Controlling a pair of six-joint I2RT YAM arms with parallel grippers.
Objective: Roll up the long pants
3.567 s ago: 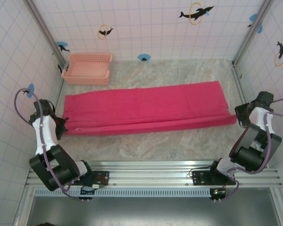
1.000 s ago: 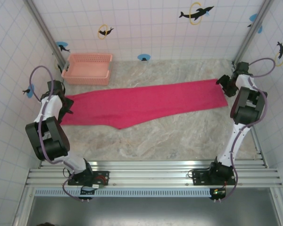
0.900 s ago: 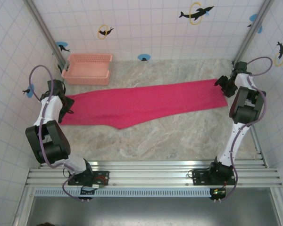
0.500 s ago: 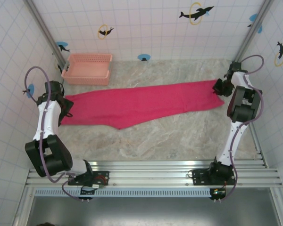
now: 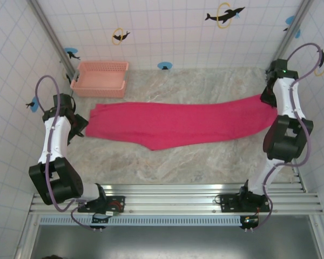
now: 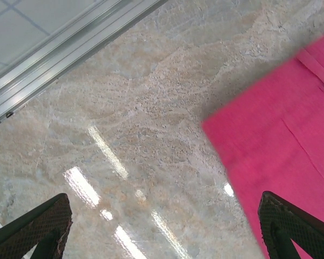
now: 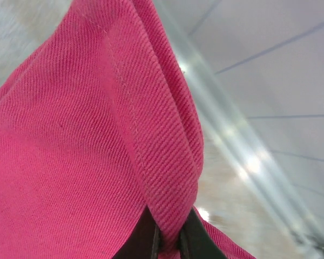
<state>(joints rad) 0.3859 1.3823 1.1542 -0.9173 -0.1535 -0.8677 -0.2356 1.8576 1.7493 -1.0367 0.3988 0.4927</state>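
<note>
R claw point(image 7: 170, 240) clenched on long pants point(image 5: 178, 121) hem; L claw point(image 6: 162, 232) released, empty over tabletop point(image 6: 124, 108). Tip: hold cloth taut n flat, start roll tight.

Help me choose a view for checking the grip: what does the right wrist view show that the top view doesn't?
Right wrist: the right pincer shut on the pants, their stitching clear close up. Top: the pants' full length across the table, the basket and the left pincer by their left end. Both: the pink pants held at their right end.
</note>
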